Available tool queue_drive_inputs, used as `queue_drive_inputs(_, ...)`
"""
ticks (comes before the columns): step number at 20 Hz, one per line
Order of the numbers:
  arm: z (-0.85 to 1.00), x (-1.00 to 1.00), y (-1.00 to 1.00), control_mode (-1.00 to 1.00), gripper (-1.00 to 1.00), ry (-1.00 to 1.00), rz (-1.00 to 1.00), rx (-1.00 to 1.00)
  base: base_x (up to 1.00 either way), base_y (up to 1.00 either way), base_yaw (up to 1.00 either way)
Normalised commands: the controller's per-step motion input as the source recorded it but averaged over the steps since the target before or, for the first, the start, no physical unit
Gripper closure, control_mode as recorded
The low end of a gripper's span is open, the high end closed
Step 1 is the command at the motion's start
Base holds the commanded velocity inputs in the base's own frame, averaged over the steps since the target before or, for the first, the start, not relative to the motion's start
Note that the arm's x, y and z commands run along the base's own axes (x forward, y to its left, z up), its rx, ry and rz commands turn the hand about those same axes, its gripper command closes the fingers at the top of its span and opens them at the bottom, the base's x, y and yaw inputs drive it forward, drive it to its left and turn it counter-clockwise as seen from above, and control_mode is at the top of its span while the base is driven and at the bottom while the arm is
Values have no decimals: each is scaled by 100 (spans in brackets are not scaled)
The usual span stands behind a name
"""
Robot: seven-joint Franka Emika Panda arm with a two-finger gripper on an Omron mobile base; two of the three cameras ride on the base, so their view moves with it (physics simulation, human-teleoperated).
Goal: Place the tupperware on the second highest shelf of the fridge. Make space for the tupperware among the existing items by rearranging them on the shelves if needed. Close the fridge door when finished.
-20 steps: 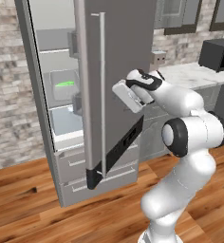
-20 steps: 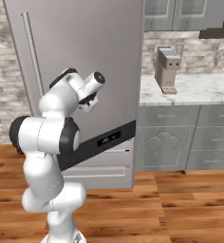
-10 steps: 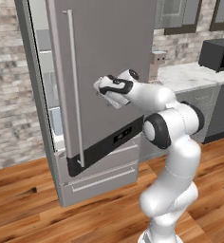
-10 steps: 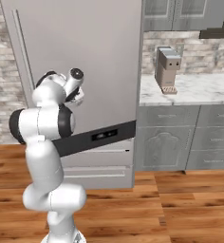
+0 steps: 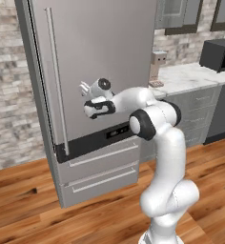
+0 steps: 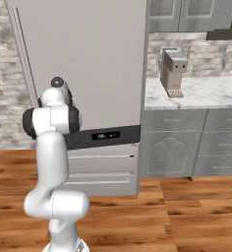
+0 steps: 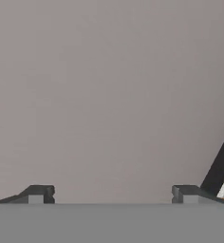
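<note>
The fridge door (image 5: 105, 57), a flat grey-steel panel with a slim vertical handle (image 5: 56, 81) and a black bottom band (image 5: 97, 139), lies about flush with the fridge (image 6: 88, 49). My gripper (image 5: 87, 90) rests against the door's front, just right of the handle. In the hand view the gripper (image 7: 111, 194) is open, its fingertips (image 7: 38, 192) wide apart with nothing between them, facing the bare grey door panel. The tupperware, the shelves and the existing items are hidden behind the door.
Two grey drawers (image 5: 101, 167) sit below the door. To the right a marble counter (image 6: 206, 93) carries a coffee machine (image 6: 173, 69), with grey cabinets (image 6: 187, 142) beneath and a black microwave (image 5: 220, 53) further right. Wooden floor (image 6: 177, 211) lies in front.
The fridge door has swung from half open to about flush with the fridge. My arm has swept left with it, the hand staying against the door's front.
</note>
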Motion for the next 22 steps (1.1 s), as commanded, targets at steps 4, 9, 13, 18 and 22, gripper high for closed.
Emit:
queue_drive_inputs(4,2,92,60,-100,-100,-20,-33,-15,0,0,0)
queue_drive_inputs(9,0,100,68,-100,-100,-12,-34,-18,0,0,0)
queue_drive_inputs(13,-49,100,21,-100,-100,12,-36,-18,0,0,0)
queue_drive_inputs(18,-75,98,0,-100,-100,41,-38,-20,0,0,0)
queue_drive_inputs(22,-69,100,15,-100,-100,22,-31,-18,0,0,0)
